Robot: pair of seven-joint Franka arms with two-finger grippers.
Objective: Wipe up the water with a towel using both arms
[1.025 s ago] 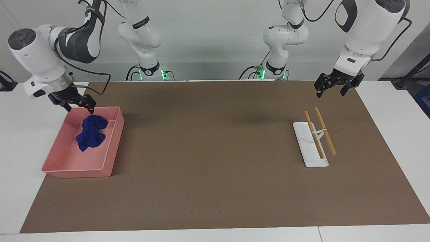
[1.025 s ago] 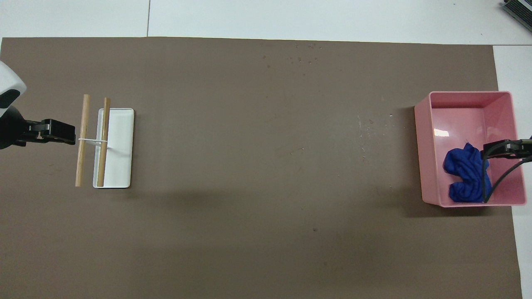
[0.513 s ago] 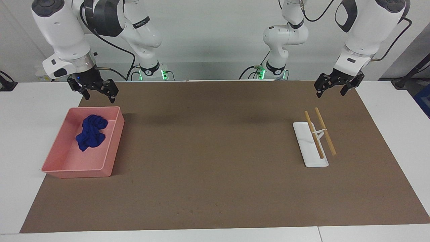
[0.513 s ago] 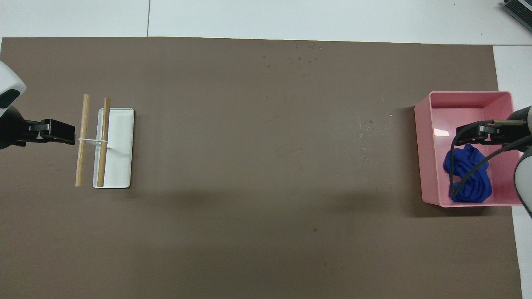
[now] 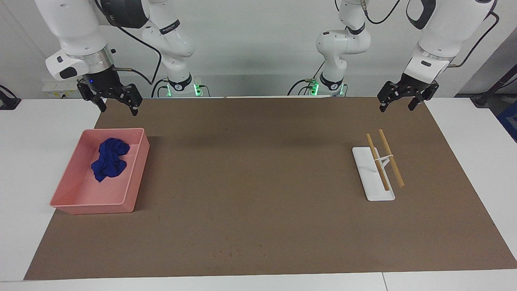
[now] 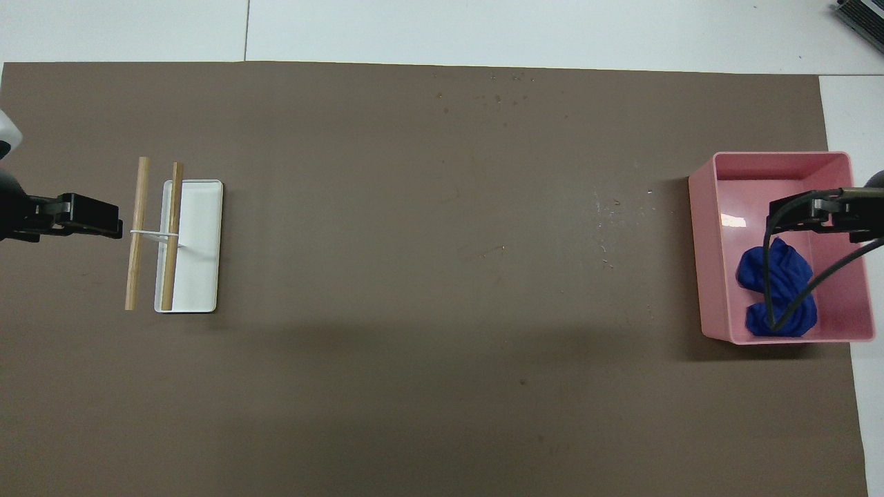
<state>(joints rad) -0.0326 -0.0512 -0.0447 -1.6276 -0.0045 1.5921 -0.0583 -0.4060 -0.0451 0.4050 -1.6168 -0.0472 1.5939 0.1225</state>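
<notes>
Two grippers open, empty: right gripper over pink tray rim; left gripper well apart. Towel bunched inside tray. Risk: fingers snag one fold, cloth drags tray.

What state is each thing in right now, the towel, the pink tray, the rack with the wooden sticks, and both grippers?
towel: crumpled, lying in the tray, not held.
pink tray: upright on the mat, holding only the towel.
white rack: flat on the mat, two wooden sticks held up along its length.
right gripper: open, empty, raised.
left gripper: open, empty, raised.
</notes>
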